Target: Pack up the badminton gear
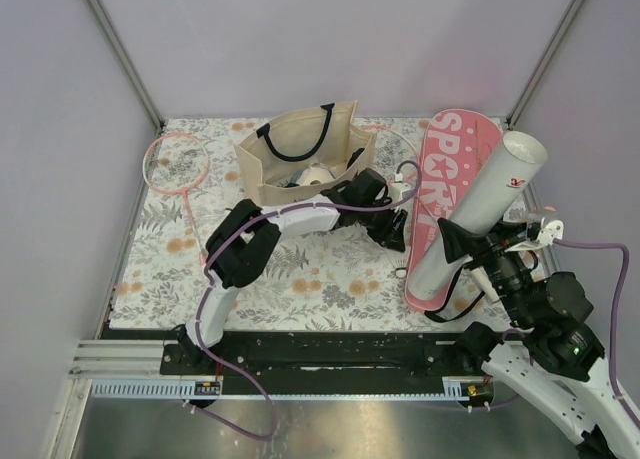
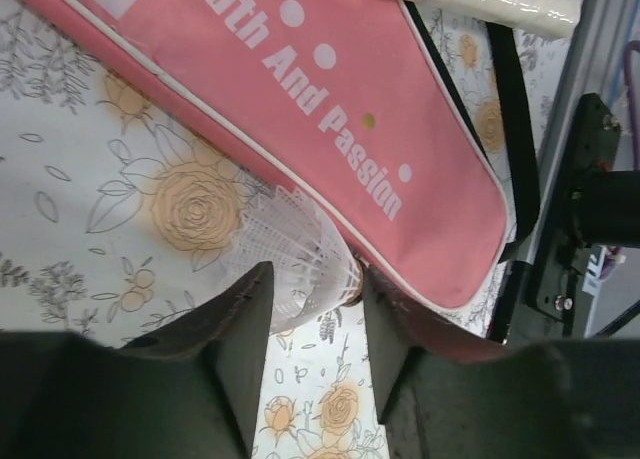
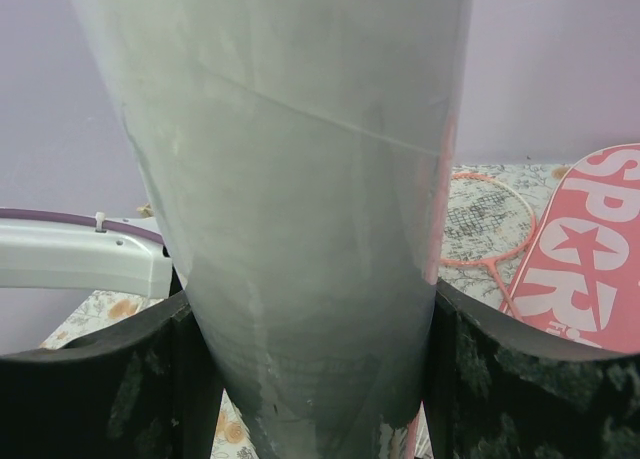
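Bright even light, wrist cams blurry nr lens

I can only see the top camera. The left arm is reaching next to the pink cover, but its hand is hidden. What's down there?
Observer: The left wrist camera shows a white shuttlecock lying on the flowery tablecloth, between the fingers of the left hand.
Operator: Did it grab it yet?
Observer: Not yet. The skirt nearly fills the gap between the fingers, and it lies right beside the edge of the pink cover.
Operator: Is the right hand holding the tube properly?
Observer: In the right wrist camera, the white tube fills the whole gap of the right hand, touching both fingers.
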Action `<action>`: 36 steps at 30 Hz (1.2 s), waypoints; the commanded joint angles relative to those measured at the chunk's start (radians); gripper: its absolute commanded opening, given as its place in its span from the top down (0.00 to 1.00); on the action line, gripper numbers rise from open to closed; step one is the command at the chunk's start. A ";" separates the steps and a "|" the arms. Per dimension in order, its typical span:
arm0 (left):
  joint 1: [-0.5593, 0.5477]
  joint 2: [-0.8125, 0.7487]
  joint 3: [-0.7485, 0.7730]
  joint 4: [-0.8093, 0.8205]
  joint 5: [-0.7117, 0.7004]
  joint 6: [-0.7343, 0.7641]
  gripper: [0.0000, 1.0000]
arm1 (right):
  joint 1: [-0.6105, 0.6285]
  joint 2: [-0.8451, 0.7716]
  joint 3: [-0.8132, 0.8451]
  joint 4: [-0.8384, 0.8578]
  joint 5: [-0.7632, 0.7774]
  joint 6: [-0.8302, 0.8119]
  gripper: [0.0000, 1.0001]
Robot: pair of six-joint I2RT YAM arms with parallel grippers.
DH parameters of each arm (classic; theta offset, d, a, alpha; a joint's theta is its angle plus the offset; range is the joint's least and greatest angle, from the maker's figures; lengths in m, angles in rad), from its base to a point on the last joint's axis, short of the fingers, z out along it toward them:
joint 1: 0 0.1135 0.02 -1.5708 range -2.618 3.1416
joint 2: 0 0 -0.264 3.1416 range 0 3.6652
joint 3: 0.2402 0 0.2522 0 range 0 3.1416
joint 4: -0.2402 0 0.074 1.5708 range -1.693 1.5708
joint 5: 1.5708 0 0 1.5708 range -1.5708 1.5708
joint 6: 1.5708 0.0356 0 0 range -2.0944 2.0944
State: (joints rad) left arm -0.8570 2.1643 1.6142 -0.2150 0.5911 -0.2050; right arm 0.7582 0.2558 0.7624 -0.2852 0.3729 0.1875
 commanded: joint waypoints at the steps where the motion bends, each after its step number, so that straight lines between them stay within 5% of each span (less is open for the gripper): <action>1: -0.004 -0.027 -0.057 0.135 0.099 -0.019 0.61 | 0.004 0.005 0.002 0.054 -0.003 -0.013 0.46; 8: -0.004 -0.109 -0.177 0.186 0.122 -0.046 0.99 | 0.004 0.034 0.003 0.052 -0.025 -0.003 0.46; 16: -0.002 -0.299 -0.318 0.252 0.089 -0.168 1.00 | 0.003 0.045 -0.024 0.067 -0.035 -0.022 0.46; 23: -0.001 -0.576 -0.372 0.132 -0.065 -0.183 1.00 | 0.003 0.097 -0.041 0.093 -0.104 -0.063 0.45; 36: 0.024 -1.061 -0.405 -0.227 -0.747 -0.211 1.00 | 0.004 0.264 -0.115 0.205 -0.337 -0.215 0.44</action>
State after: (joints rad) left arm -0.8410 1.2266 1.2362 -0.3401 0.1226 -0.3962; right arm 0.7586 0.4511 0.6506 -0.1917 0.1642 0.0738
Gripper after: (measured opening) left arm 0.016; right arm 0.720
